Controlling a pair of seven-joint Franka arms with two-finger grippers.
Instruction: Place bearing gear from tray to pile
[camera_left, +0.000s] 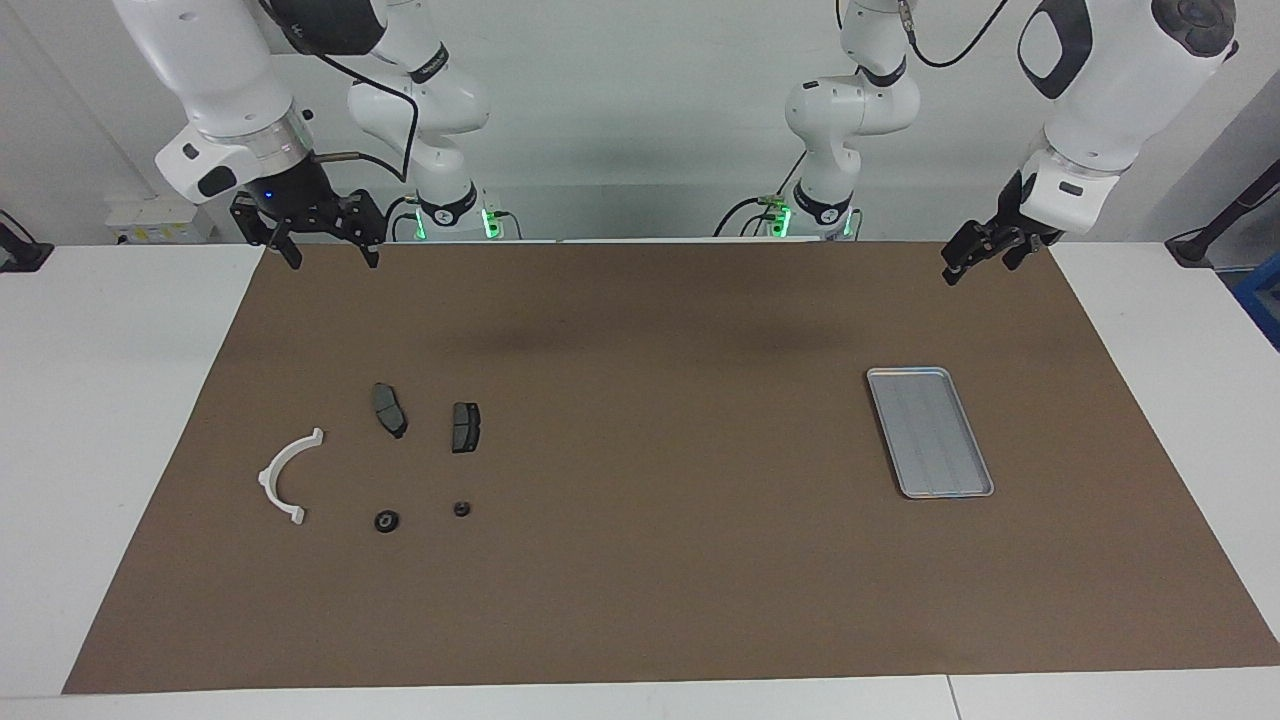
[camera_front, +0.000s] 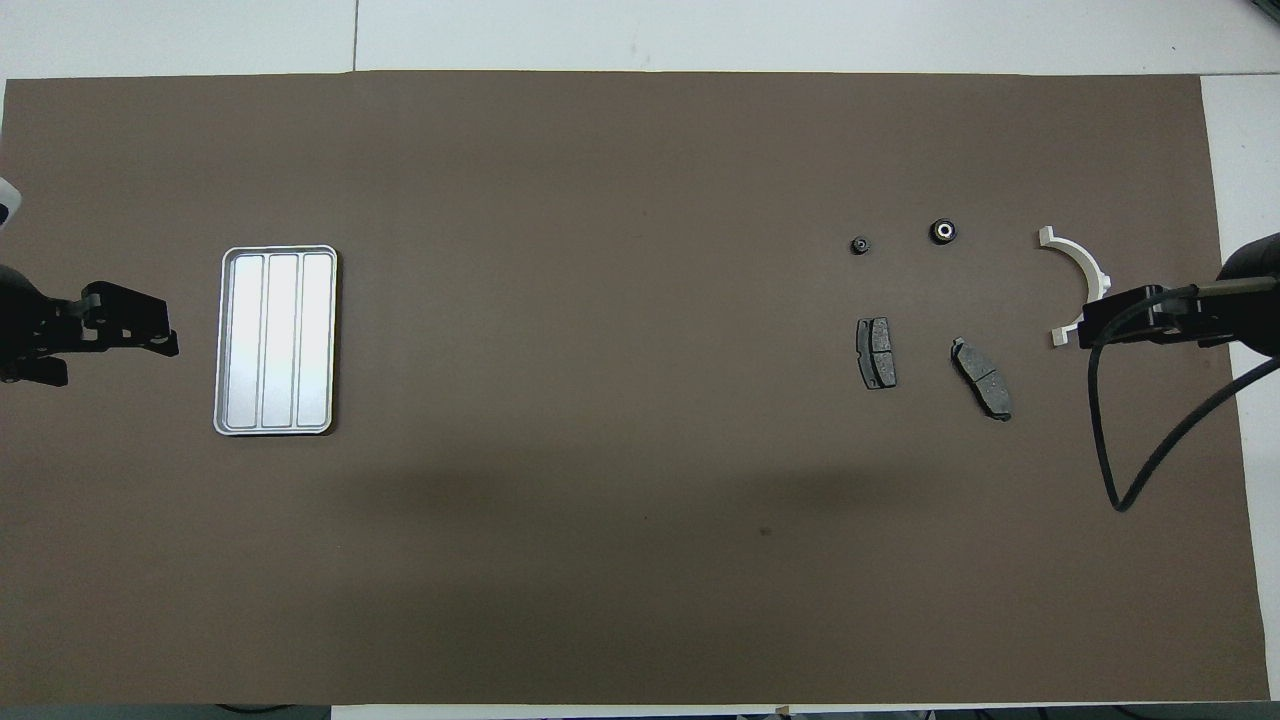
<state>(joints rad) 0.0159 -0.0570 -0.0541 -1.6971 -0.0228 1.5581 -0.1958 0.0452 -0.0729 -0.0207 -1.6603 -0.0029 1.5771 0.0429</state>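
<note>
We see the tray (camera_left: 929, 431) bare and both bearing gears (camera_left: 386, 521) by the pile (camera_left: 290, 476), so left claw (camera_left: 958, 263) and right claw (camera_left: 322, 252), both wide open and holding nothing, should just park high, clear of the parts.

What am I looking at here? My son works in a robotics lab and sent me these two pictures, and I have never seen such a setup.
These are two white robot arms at a table covered by a brown mat. One picture faces the robots from across the table; the other looks down from above their own end.

Each arm ends in a black two-finger gripper. The left gripper and the right gripper both hang open in the air over opposite ends of the mat, holding nothing.

On the mat lie a flat silver metal tray, with nothing in it, and, toward the right arm's end, a white plastic arc, two dark grey brake pads and two small black round parts.
</note>
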